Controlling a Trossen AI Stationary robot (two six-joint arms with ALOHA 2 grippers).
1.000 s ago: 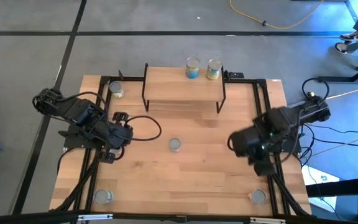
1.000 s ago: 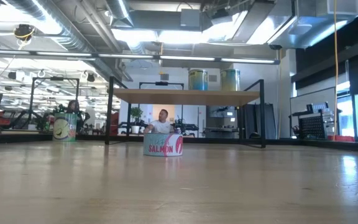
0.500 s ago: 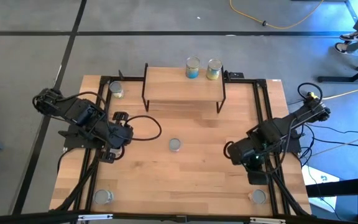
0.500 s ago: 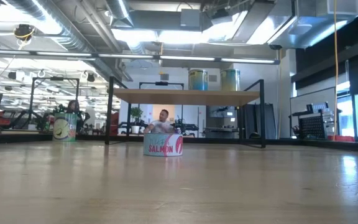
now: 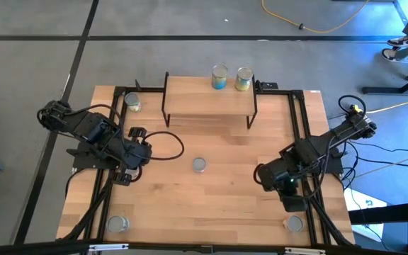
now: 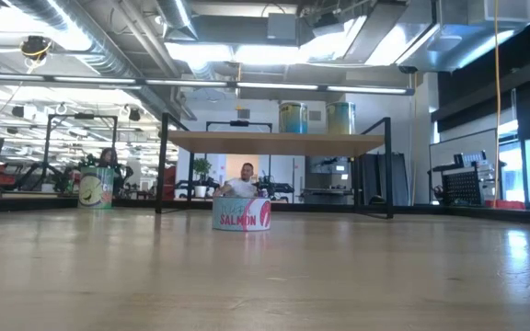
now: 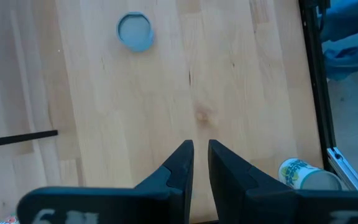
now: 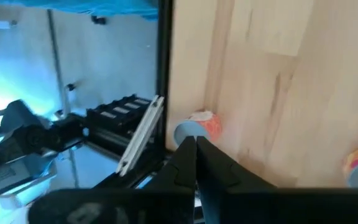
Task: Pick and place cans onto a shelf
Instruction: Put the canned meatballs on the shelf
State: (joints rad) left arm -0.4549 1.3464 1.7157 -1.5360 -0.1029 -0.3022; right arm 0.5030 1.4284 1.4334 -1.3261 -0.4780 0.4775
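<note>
Right claw pinched shut, empty, above desk; nearest can lies toward the near right corner. Left claw narrow, idle.

Yellow cable on grey floor; 1 seated person beyond the wooden table.

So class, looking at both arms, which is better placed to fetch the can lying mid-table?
Probably the left: the left gripper faces the salmon can, slightly parted and empty. The right gripper is shut.
</note>
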